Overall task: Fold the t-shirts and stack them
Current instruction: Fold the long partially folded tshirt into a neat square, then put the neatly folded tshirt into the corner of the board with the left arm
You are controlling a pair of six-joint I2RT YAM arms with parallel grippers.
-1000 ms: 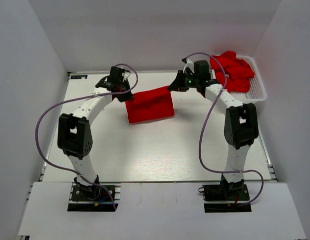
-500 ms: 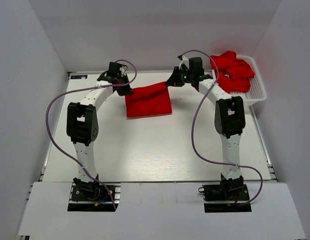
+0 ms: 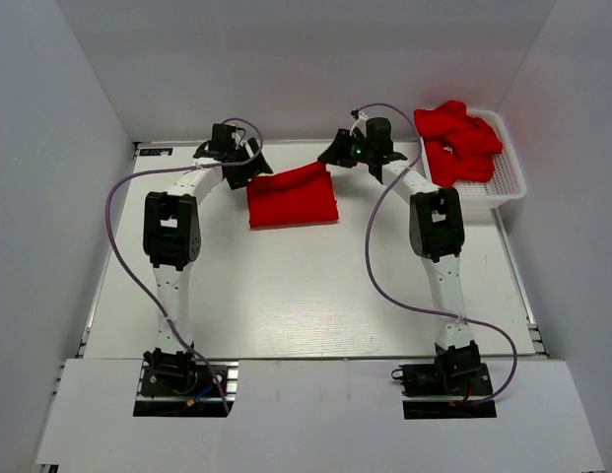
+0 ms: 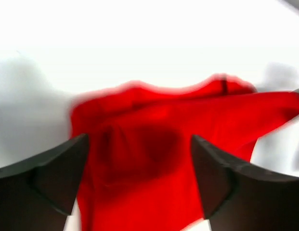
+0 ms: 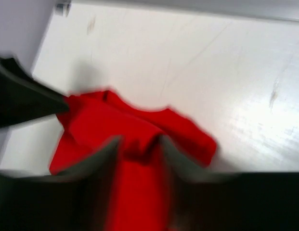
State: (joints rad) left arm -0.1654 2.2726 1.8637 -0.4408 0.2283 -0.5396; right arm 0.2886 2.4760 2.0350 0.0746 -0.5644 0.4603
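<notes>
One red t-shirt lies folded into a rough rectangle at the back middle of the table. My left gripper hovers at its far left corner. In the left wrist view its jaws stand wide apart over the red cloth without pinching it. At the shirt's far right corner is my right gripper. Its wrist view is blurred, with the fingers apart and the t-shirt under them. More red t-shirts are heaped in the basket.
A white mesh basket stands at the back right corner against the wall. White walls close in the table on the left, back and right. Purple cables loop from both arms over the table's sides.
Both grippers have gone from shut to open and let go of the shirt's far corners. Both arms reached further back, and the shirt settled flat on the table.
</notes>
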